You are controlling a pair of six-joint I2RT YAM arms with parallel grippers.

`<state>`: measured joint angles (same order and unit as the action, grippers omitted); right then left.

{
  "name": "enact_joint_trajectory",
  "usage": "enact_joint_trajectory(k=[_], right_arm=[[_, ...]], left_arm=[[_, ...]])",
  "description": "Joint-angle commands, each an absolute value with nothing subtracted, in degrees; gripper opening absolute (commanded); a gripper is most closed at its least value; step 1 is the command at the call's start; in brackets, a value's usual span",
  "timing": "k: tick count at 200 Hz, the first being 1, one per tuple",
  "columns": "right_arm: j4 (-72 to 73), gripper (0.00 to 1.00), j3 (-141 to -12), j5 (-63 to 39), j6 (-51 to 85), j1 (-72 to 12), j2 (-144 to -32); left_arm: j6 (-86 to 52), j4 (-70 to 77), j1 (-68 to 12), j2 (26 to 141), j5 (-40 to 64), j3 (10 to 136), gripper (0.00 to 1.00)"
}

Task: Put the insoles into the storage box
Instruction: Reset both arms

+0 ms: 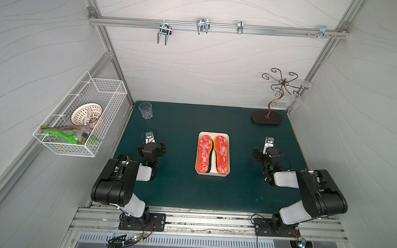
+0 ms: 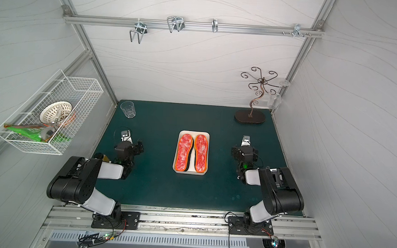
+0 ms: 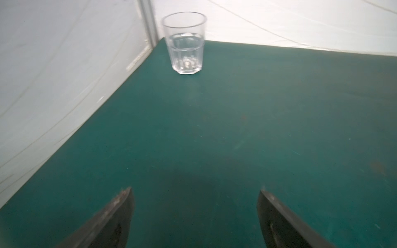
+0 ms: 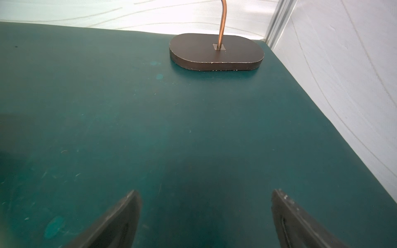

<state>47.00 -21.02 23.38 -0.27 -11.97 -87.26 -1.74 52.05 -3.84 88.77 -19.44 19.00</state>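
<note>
Left hand hangs wide open, empty, above the counter. At centre, red mottled insoles lie side by side in the storage box, long axes running front to back. Right hand gapes wide, empty.

The storage box sat mid-surface. It held two red mottled insoles side by side, with orange edges and black showing beneath. The left arm and right arm flanked it, well apart. A clear glass and a scrolled stand occupied the far corners.
</note>
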Motion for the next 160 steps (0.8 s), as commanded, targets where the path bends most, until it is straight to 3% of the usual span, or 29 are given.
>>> enact_joint_trajectory(k=[1, 54, 160], right_arm=[[52.59, 0.99, -20.70, 22.05, -0.84, -11.89, -87.19], [49.26, 0.99, -23.85, 10.12, -1.37, -8.36, -90.45], [45.38, 0.99, -25.18, 8.20, 1.16, -6.05, -89.86]], left_arm=[[0.42, 58.21, -4.43, 89.31, -19.15, 19.43, 0.95], [-3.02, 49.92, -1.49, 89.05, -17.69, 23.29, 1.00], [-3.32, 49.66, -1.09, 89.03, -17.05, 23.40, 1.00]])
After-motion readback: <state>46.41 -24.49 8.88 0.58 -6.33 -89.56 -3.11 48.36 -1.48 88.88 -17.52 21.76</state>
